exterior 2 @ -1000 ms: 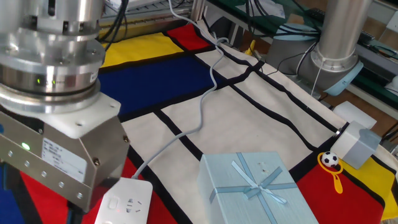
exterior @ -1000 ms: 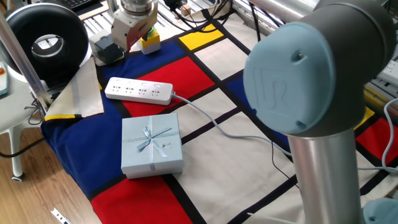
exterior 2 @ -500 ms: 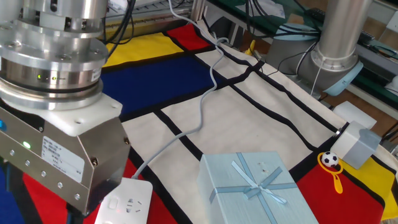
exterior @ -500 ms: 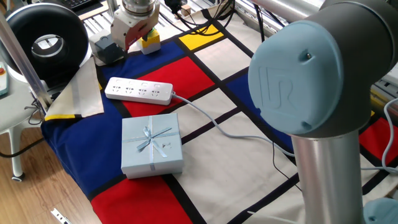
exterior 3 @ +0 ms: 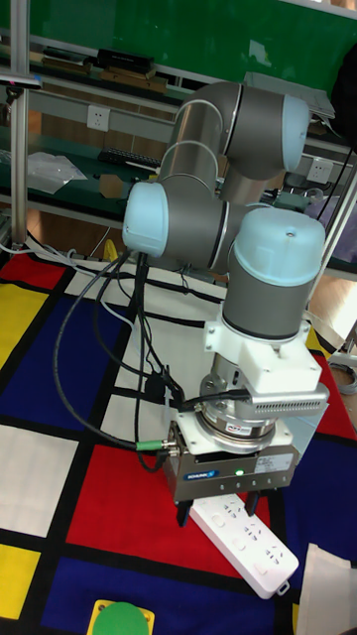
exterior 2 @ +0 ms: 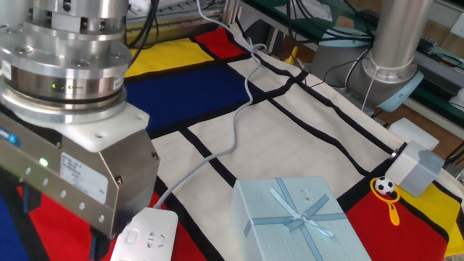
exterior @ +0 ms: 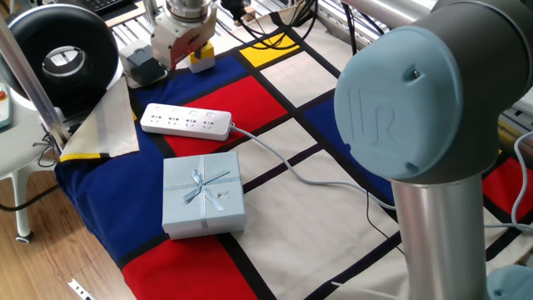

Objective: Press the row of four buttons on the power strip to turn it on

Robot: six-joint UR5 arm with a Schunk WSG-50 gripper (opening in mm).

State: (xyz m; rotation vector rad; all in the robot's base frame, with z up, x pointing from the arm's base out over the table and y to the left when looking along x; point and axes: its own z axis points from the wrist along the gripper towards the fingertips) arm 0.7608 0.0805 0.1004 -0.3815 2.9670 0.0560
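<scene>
While the gripper hangs above the power strip's end near its pale grey cable, two dark fingertips stand apart, so it is open. On the colour-blocked table, the strip lies just beside the pale blue gift box.

Lighting: bright, even, diffuse overhead; shadows soft and short beside the gift box. Glare: mild sheen on the arm's metal wrist housing. Focus: near arm parts slightly soft; cloth sharp.
</scene>
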